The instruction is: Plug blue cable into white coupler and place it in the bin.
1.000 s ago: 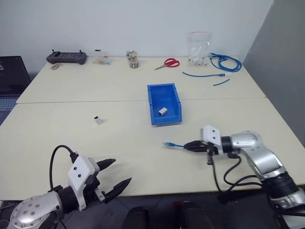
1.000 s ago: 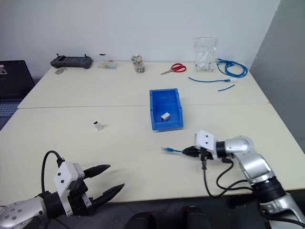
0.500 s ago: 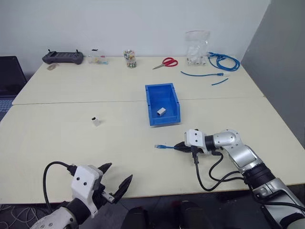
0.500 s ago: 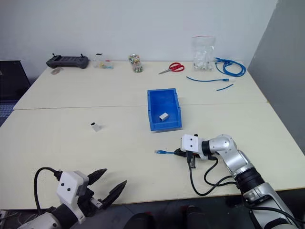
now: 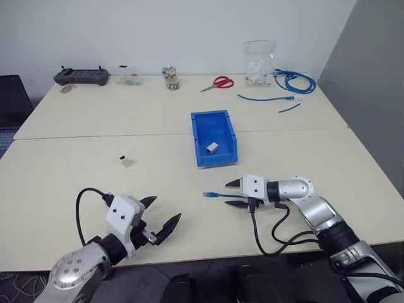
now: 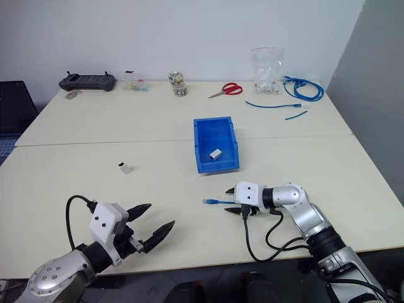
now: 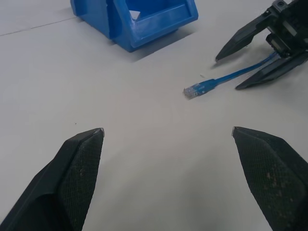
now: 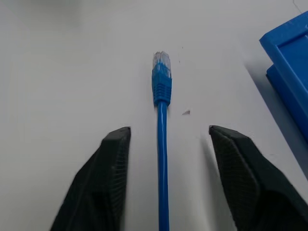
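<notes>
We are finding the blue cable (image 5: 218, 196) lying flat on the table (image 5: 76, 183), just in front of the bin (image 5: 213, 136), its clear plug pointing away from the right arm. The right gripper (image 5: 234, 194) is straddling the cable with its fingers spread to either side and not touching it, so the cable is lying loose rather than being held.

A white coupler (image 5: 213, 147) is sitting inside the bin. A second coupler (image 5: 125, 161) is standing alone on the table, well to the left of the bin. We cannot tell which of the two the task intends.

The left gripper (image 5: 161, 218) is hovering low over the near table edge, in front of the bin and to its left, fingers spread wide and holding nothing.

In our judgement, the step in hand is securing both parts for mating. We are advising that the right gripper close on the cable just behind the plug, keeping the plug level, and that the left gripper take the coupler on the table by its sides, leaving the socket end uncovered. Lining plug and socket up before pushing should prevent jamming.
</notes>
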You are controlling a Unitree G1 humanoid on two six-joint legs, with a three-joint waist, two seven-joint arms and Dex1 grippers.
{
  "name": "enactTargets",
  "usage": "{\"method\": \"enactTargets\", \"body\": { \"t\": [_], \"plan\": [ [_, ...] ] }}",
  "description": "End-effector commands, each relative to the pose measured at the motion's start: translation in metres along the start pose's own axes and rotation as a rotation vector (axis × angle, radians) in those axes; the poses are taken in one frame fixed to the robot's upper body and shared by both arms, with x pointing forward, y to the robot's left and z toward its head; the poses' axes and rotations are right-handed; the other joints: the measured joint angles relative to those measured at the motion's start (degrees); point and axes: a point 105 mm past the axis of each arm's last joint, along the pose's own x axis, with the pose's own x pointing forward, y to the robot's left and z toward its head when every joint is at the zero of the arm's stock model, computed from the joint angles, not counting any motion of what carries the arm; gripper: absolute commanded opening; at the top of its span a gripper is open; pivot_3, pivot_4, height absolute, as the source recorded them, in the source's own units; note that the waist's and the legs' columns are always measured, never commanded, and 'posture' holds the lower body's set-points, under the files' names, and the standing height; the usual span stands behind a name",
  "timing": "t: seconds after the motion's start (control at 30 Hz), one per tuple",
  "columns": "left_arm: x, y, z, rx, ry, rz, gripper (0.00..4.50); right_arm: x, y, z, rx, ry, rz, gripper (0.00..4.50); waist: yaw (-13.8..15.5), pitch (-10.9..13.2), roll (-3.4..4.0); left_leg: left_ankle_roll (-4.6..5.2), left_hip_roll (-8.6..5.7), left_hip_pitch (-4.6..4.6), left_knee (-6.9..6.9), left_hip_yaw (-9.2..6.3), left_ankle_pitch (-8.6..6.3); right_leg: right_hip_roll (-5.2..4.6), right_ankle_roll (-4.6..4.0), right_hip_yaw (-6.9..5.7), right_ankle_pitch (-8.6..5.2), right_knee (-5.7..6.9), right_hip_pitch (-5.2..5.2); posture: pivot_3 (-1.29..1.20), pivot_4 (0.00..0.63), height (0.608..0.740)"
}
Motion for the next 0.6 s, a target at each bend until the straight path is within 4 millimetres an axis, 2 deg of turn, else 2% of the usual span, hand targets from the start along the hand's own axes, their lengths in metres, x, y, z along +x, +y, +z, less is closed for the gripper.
{"method": "enactTargets", "body": {
  "t": [0.03,0.07,0.1,0.13,0.17,0.37,0.5,0.6],
  "plan": [
    [0.010,0.007,0.003,0.024,0.006,-0.080,4.50,-0.021,-0.004,0.009,0.038,-0.004,-0.089,3.68,0.5,0.0,0.00,0.00,-0.04,-0.01,0.00,-0.02,0.00,-0.02,0.00,-0.03,0.00,-0.01,0.00,0.00,0.150,0.740],
    [0.013,0.009,0.004,0.036,0.010,-0.120,4.50,-0.025,-0.003,0.015,0.066,-0.017,-0.109,3.97,0.6,0.0,0.00,0.00,-0.04,-0.02,0.00,-0.02,0.00,-0.04,0.00,-0.03,0.00,-0.02,0.00,0.00,0.150,0.740],
    [0.016,0.010,0.005,0.046,0.015,-0.159,4.50,-0.029,-0.002,0.020,0.096,-0.030,-0.127,4.06,0.6,0.0,0.00,0.00,-0.04,-0.05,0.00,-0.01,0.00,-0.04,0.00,-0.03,0.00,-0.03,-0.01,0.00,0.150,0.740],
    [0.023,0.010,0.006,0.057,0.022,-0.209,4.50,-0.036,-0.002,0.025,0.145,-0.045,-0.154,4.44,0.6,0.0,0.00,0.00,-0.04,-0.07,0.00,0.00,0.00,-0.05,0.00,-0.02,0.00,-0.04,-0.03,0.00,0.150,0.740],
    [0.028,0.013,0.006,0.072,0.031,-0.249,4.50,-0.040,-0.001,0.030,0.198,-0.064,-0.178,4.49,0.8,0.0,0.02,0.00,-0.04,-0.08,0.00,0.00,0.00,-0.05,0.00,-0.02,0.00,-0.03,-0.06,0.00,0.150,0.740],
    [0.063,0.023,0.010,0.171,0.110,-0.548,4.50,-0.071,0.009,0.060,0.493,-0.198,-0.255,4.49,1.4,0.0,0.01,-0.03,-0.04,-0.09,0.01,-0.06,0.02,0.04,0.03,-0.14,0.00,0.00,-0.06,0.00,0.150,0.740],
    [0.078,0.022,0.007,0.274,0.148,-0.703,4.50,-0.088,0.019,0.066,0.692,-0.250,-0.240,4.49,1.2,0.0,0.01,-0.02,-0.10,-0.13,0.00,0.01,0.01,0.15,0.03,-0.05,0.01,-0.06,-0.06,0.00,0.150,0.740],
    [0.094,0.021,0.005,0.339,0.168,-0.810,4.50,-0.098,0.032,0.072,0.751,-0.253,-0.193,4.49,1.3,0.0,0.01,-0.01,-0.13,-0.21,0.00,-0.01,0.00,0.17,0.03,-0.07,0.00,-0.11,-0.09,0.00,0.150,0.740]
  ]
}}
